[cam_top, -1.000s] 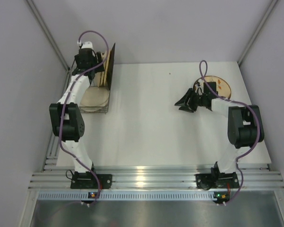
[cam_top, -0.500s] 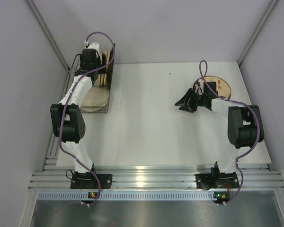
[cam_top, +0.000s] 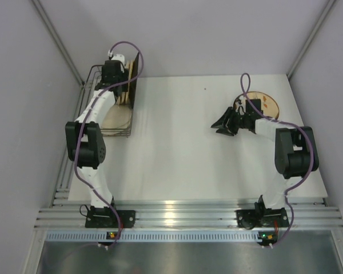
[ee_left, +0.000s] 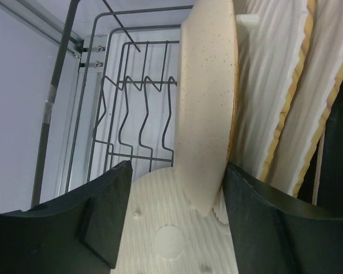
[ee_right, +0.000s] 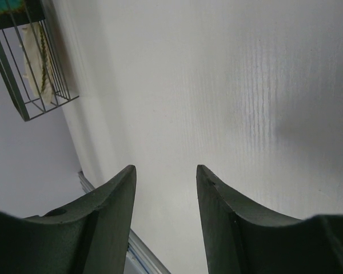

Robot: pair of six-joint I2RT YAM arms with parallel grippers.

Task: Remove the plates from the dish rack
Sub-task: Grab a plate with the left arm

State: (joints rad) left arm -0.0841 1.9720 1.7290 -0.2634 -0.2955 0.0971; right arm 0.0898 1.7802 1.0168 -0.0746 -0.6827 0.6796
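Note:
The dark wire dish rack [cam_top: 98, 127] stands at the back left. Several plates stand on edge in it: a cream speckled one [ee_left: 206, 108], ridged tan ones [ee_left: 274, 85] and a dark square one [cam_top: 135, 79]. A pale wooden plate [ee_left: 166, 240] lies flat in the rack's bottom. My left gripper [cam_top: 115, 73] is above the rack, open, with its jaws either side of the cream speckled plate's edge [ee_left: 177, 168]; the right finger is close against it and the left one stands apart. My right gripper [cam_top: 222, 123] is open and empty [ee_right: 164, 171] over the table.
A round cream patterned plate [cam_top: 267, 101] lies flat on the table at the back right, behind my right wrist. The rack's empty divider prongs [ee_left: 143, 114] are left of the speckled plate. The rack also shows far off in the right wrist view [ee_right: 28, 63]. Grey walls close both sides.
My left gripper has barely moved and is still over the rack, at the standing plates. The right arm has not moved.

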